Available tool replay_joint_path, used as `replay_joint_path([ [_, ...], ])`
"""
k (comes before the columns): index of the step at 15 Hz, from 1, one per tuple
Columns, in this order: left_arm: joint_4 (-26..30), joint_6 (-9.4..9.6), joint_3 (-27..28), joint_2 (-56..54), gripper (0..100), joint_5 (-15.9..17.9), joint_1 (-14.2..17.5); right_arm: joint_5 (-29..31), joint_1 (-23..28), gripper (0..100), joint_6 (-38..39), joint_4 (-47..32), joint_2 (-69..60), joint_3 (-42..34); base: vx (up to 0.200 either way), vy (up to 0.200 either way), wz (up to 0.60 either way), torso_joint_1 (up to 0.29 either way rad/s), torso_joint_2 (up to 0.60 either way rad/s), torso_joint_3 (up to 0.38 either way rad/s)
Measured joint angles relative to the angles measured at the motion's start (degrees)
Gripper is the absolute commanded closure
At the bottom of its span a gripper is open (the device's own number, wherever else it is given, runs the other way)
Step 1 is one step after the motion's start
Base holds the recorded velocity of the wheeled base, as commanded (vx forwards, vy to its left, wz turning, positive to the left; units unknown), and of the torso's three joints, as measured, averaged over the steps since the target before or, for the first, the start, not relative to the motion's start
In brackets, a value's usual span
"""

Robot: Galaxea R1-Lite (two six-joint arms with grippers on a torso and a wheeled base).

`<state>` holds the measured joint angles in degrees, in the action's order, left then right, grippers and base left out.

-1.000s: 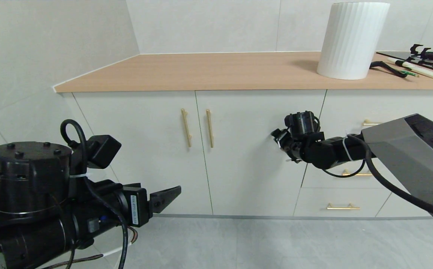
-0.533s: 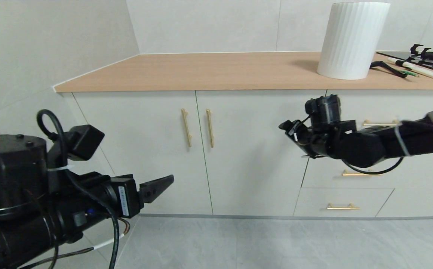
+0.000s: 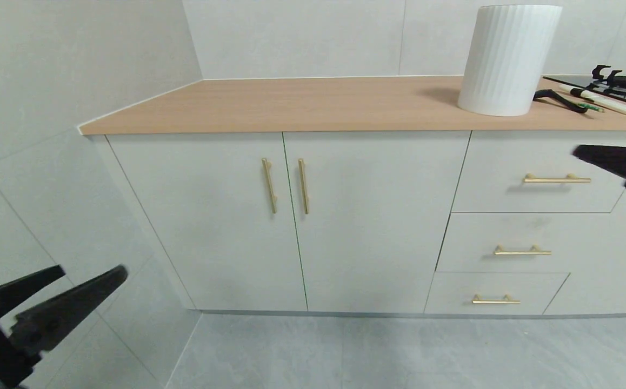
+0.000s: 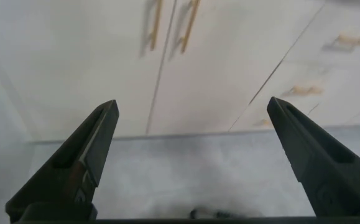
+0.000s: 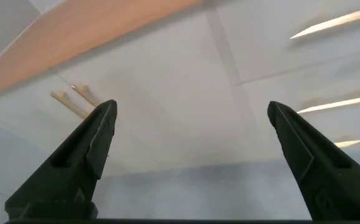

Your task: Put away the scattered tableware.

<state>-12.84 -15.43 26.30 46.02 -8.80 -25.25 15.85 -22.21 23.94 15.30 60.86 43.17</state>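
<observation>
Grey tiled walls and floor; wood-topped bench (image 3: 291, 102) over white cabinet doors (image 3: 286, 216) and three drawers (image 3: 518, 216) with gold handles.

Hard to read:
- The tableware sits at the far right end of the bench and is small in the head view. It lies just beside a ribbed white container (image 3: 507, 59), partly on a black hob grate (image 3: 624, 81) that the frame edge cuts off.
- The black handle (image 3: 559, 100) has its near end hidden behind the container; can't tell what utensil it belongs to.
- The green piece (image 3: 594, 106) is too small to identify.

Orientation:
- The white utensil (image 3: 605, 101) lies flat. Its long axis runs diagonally from the back, near the container, toward the front right corner. There's a dark band near the container end; can't tell which end is the working end.
- The black handle lies roughly parallel to it, on the container side.

Grippers:
- The left gripper (image 4: 192, 102) has its fingers (image 3: 70, 300) spread wide with nothing between them. It is low, in front of the left wall, well apart from the bench.
- The right gripper (image 5: 191, 106) also has its fingers wide and holds nothing. It is level with the top drawer, below the bench's front edge, touching nothing. The head view's right edge cuts it off.
</observation>
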Motion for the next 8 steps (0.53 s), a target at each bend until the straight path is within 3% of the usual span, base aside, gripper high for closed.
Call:
replay_joint_path([
  [4, 15.46, 4.96, -2.55, -21.47, 0, 3.63, 4.69, 0.44, 9.46, 0, -15.46, -6.22, -28.70, -12.03, 0.000, 0.000, 0.00, 0.000, 0.00, 0.000],
  [7, 19.40, 6.27, -3.64, -33.56, 0, 8.31, 11.47, 0.43, 16.51, 0, -21.37, -18.47, -45.23, -15.58, 0.000, 0.000, 0.00, 0.000, 0.00, 0.000],
  [8, 19.70, 6.46, -3.95, -35.89, 0, 7.72, 13.64, 0.40, 18.41, 0, -22.17, -22.71, -49.73, -16.25, 0.000, 0.000, 0.00, 0.000, 0.00, 0.000],
])
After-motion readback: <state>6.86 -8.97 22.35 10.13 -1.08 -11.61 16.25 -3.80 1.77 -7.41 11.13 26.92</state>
